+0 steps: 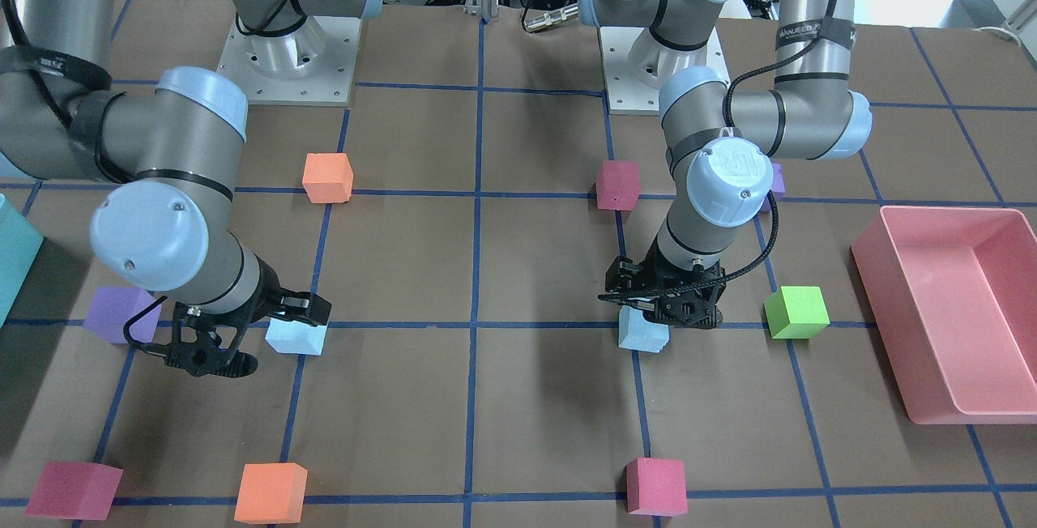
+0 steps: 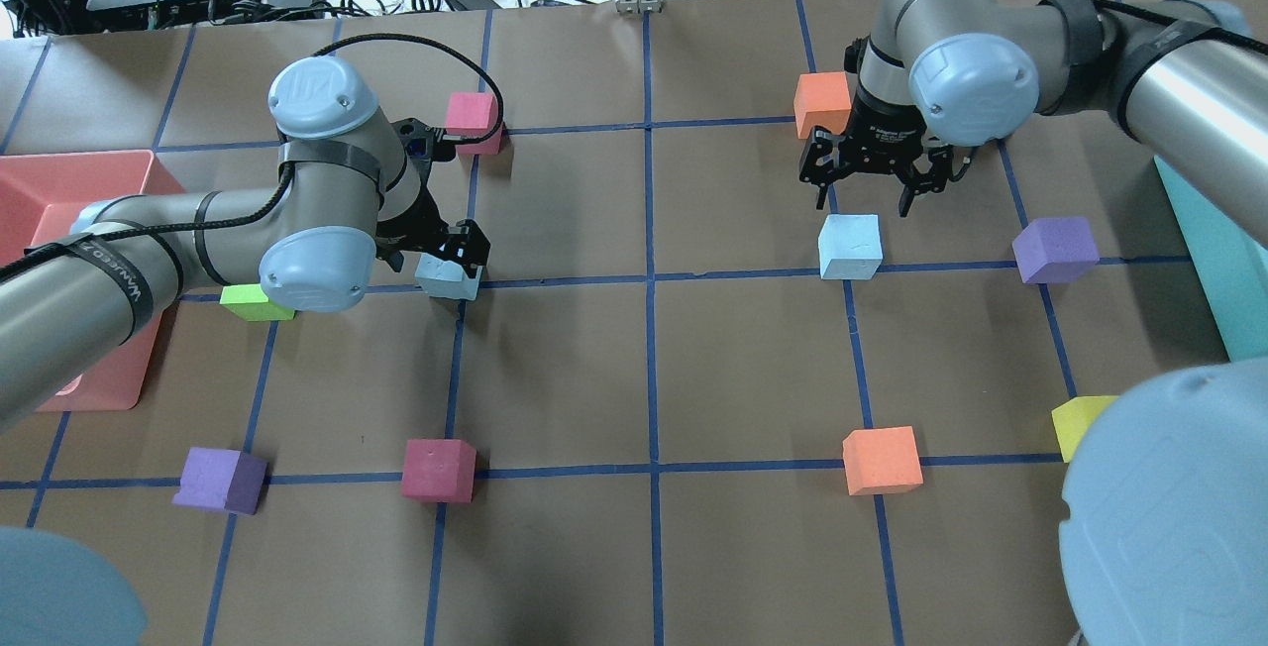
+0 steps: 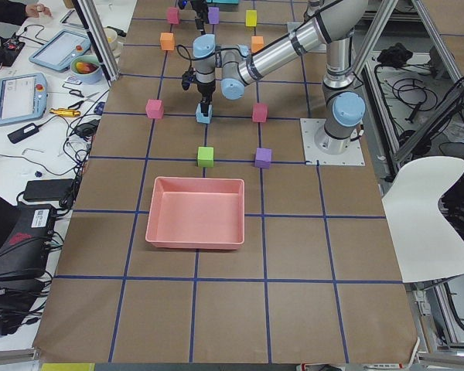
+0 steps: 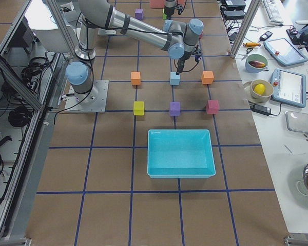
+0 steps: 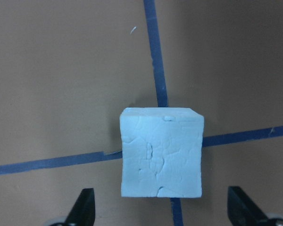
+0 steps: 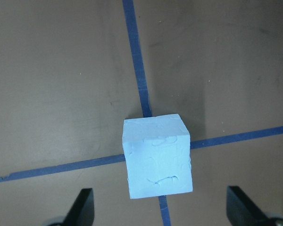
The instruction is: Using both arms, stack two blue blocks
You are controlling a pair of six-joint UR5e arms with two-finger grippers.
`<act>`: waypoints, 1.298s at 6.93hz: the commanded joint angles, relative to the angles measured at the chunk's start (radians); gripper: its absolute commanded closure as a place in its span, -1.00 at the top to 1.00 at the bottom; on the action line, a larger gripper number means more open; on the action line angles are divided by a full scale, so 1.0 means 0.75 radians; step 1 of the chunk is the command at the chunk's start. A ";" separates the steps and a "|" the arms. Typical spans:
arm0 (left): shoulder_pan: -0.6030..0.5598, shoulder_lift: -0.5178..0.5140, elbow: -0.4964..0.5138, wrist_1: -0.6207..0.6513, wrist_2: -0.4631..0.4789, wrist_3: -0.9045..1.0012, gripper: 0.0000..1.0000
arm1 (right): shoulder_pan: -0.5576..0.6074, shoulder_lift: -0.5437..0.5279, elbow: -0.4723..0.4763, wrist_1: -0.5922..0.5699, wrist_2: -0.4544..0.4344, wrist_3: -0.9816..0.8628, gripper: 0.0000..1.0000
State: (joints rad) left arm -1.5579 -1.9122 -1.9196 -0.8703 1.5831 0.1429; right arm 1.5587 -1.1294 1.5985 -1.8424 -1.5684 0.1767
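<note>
Your left arm [image 2: 178, 230] points down, left gripper [image 5: 162, 209] spread wide over one blue block [image 5: 161, 153]. Your right arm [image 2: 1080, 42] likewise, right gripper [image 2: 862, 202] spread above the other blue block [image 6: 156, 162].

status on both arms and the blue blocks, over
Left gripper open over one blue block. Right gripper open over other blue block. Unstacked, apart; nothing between them.
</note>
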 commanded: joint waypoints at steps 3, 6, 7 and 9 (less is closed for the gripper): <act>-0.001 -0.070 -0.005 0.062 0.002 -0.009 0.81 | 0.000 0.088 0.096 -0.204 -0.001 -0.011 0.98; -0.001 -0.081 0.001 0.074 0.000 -0.015 0.16 | 0.002 0.068 0.094 -0.217 -0.011 -0.003 -1.00; -0.001 -0.081 0.005 0.074 -0.002 -0.006 -0.45 | 0.026 0.046 0.035 -0.202 0.003 0.012 -1.00; -0.001 -0.064 0.007 0.076 -0.002 0.006 -1.00 | 0.183 0.074 -0.173 -0.098 0.003 0.014 -1.00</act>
State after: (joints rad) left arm -1.5585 -1.9694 -1.9153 -0.8135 1.5817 0.1432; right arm 1.6254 -1.0876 1.5632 -1.9588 -1.5672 0.1846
